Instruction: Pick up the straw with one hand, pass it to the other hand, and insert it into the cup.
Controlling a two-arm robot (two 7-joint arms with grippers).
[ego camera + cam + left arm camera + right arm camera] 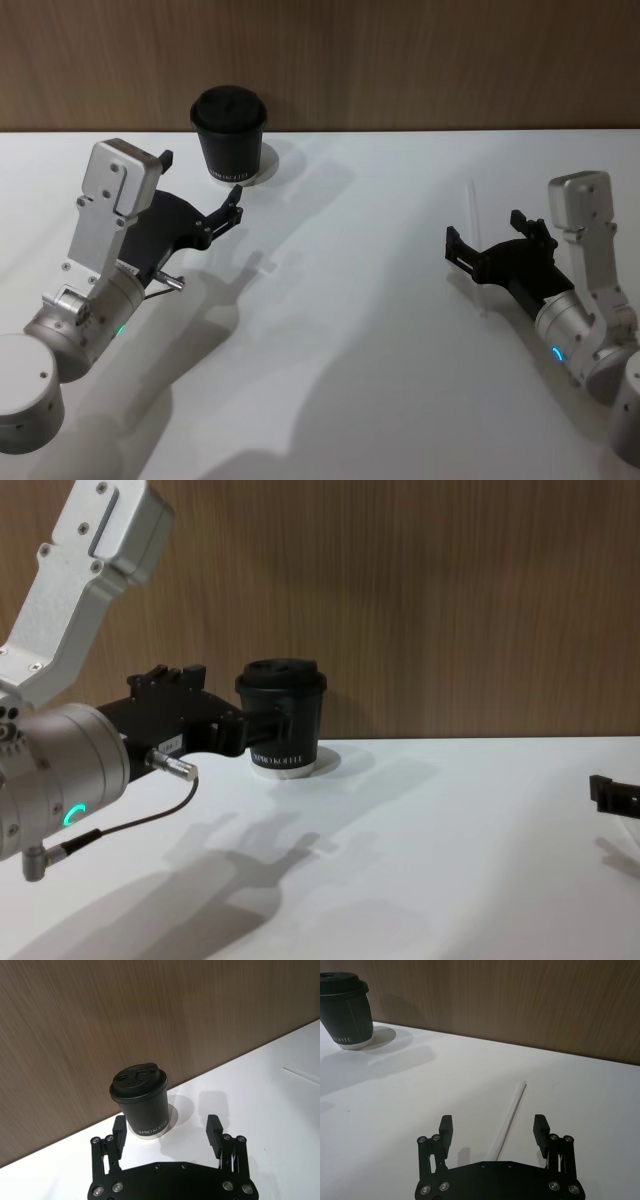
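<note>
The black lidded cup (229,135) stands at the back of the white table (350,330), close to the wooden wall. My left gripper (203,186) hovers open just in front of it; in the left wrist view the cup (142,1105) stands a little beyond the open fingers of the gripper (166,1132). The thin white straw (476,235) lies flat on the table at the right. My right gripper (490,238) is open above the straw's near half. In the right wrist view the straw (512,1112) runs out from between its fingers (493,1130), untouched.
A wood-panel wall (400,60) closes off the table's far edge right behind the cup. A thin black cable (120,825) hangs from the left arm (60,770). The right gripper's tip (615,795) enters at the chest view's right edge.
</note>
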